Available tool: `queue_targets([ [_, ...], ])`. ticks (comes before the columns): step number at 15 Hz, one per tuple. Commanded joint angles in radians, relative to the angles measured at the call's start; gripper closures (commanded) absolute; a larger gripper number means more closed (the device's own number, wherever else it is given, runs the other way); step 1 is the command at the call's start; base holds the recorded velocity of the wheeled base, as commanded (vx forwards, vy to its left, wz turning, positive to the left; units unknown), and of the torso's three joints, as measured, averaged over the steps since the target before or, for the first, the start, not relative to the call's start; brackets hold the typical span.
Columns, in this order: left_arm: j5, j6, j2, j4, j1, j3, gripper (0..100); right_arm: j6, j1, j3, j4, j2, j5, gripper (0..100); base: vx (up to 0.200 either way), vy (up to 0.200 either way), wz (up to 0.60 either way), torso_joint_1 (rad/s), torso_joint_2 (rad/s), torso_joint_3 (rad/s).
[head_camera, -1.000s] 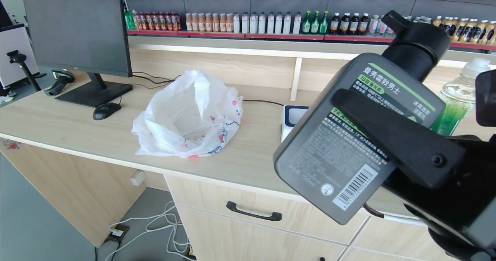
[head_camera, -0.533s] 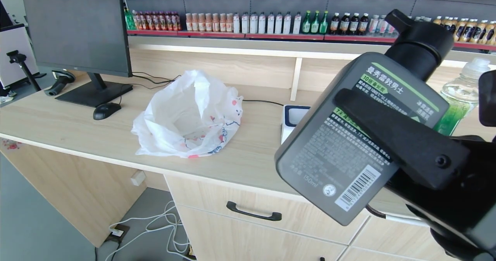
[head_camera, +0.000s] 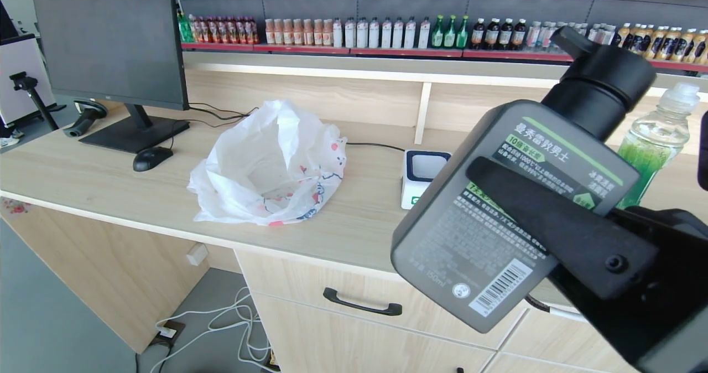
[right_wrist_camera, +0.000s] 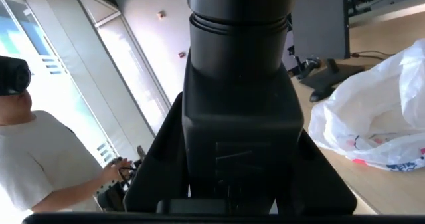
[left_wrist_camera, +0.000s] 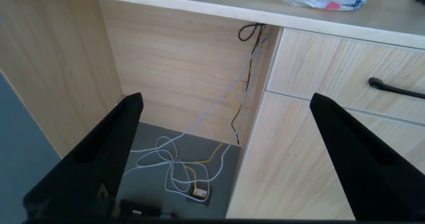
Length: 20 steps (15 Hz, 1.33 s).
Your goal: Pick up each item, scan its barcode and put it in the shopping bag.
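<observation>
1. At the far left of the tabletop (head_camera: 83, 179) a black handheld scanner (head_camera: 83, 119) lies beside the foot of a dark monitor (head_camera: 110, 41). A black mouse (head_camera: 152, 158) lies just in front of that foot.
2. The left pincer (left_wrist_camera: 226, 103) hangs lower than the tabletop, in front of the wooden cabinet. Its two dark fingers stand wide apart and hold nothing. White cables (left_wrist_camera: 169, 167) lie on the floor under it.
3. The shopping bag (head_camera: 271, 165) is of white plastic with small coloured prints. It sits on the tabletop to the right of the mouse, with its mouth open upward.
4. To the right of the bag, a small white scanner box (head_camera: 423, 176) with a dark window stands on the tabletop, apart from the bag.
5. The right pincer (head_camera: 498, 187) is closed on the dark grey bottle (head_camera: 464, 240), which has a black pump cap. One black finger lies across the label side. The bottle is in the air over the front edge of the tabletop and close to the head camera. It is tilted, with the cap pointing up and to the right. The barcode (head_camera: 500, 287) near its lower end faces the head camera.
6. Behind this bottle, at the right, a clear bottle with a green label (head_camera: 650, 149) stands upright on the tabletop.
7. Shelves (head_camera: 387, 32) with rows of drinks run along the back wall.
</observation>
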State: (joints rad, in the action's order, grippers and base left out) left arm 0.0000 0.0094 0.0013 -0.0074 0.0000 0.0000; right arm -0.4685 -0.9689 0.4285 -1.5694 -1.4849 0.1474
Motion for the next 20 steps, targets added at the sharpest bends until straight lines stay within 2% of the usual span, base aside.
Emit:
queue_targets([
  [1, 0.0, 0.0, 0.0, 0.0, 0.0, 0.0, 0, 0.048, 0.006, -0.019, -0.001, -0.005, 0.001, 100, 0.0, 0.0, 0.0, 0.0, 0.0, 0.0],
  [5, 0.0, 0.001, 0.0, 0.0, 0.002, 0.0, 0, 0.237, 0.032, -0.024, -0.001, -0.074, -0.005, 100, 0.0, 0.0, 0.0, 0.0, 0.0, 0.0],
  [6, 0.0, 0.0, 0.0, 0.0, 0.002, 0.0, 0, 0.298, 0.061, -0.019, -0.001, -0.104, 0.0, 100, 0.0, 0.0, 0.0, 0.0, 0.0, 0.0],
  [9, 0.0, 0.0, 0.0, 0.0, 0.0, 0.0, 0, 0.334, 0.085, 0.024, -0.001, -0.141, 0.007, 100, 0.0, 0.0, 0.0, 0.0, 0.0, 0.0],
  [13, 0.0, 0.0, 0.0, 0.0, 0.002, 0.0, 0, 0.455, 0.214, 0.042, -0.001, -0.179, 0.011, 100, 0.0, 0.0, 0.0, 0.0, 0.0, 0.0],
  [15, 0.0, 0.001, 0.0, 0.0, 0.002, 0.0, 0, 0.507, 0.234, 0.052, -0.001, -0.206, 0.001, 100, 0.0, 0.0, 0.0, 0.0, 0.0, 0.0],
  [18, 0.0, 0.0, 0.0, 0.0, 0.002, 0.0, 0, 0.571, 0.331, 0.065, -0.001, -0.265, 0.004, 100, 0.0, 0.0, 0.0, 0.0, 0.0, 0.0],
  [20, 0.0, 0.0, 0.0, 0.0, 0.002, 0.0, 0, 0.58, 0.354, 0.093, -0.001, -0.305, 0.006, 100, 0.0, 0.0, 0.0, 0.0, 0.0, 0.0],
])
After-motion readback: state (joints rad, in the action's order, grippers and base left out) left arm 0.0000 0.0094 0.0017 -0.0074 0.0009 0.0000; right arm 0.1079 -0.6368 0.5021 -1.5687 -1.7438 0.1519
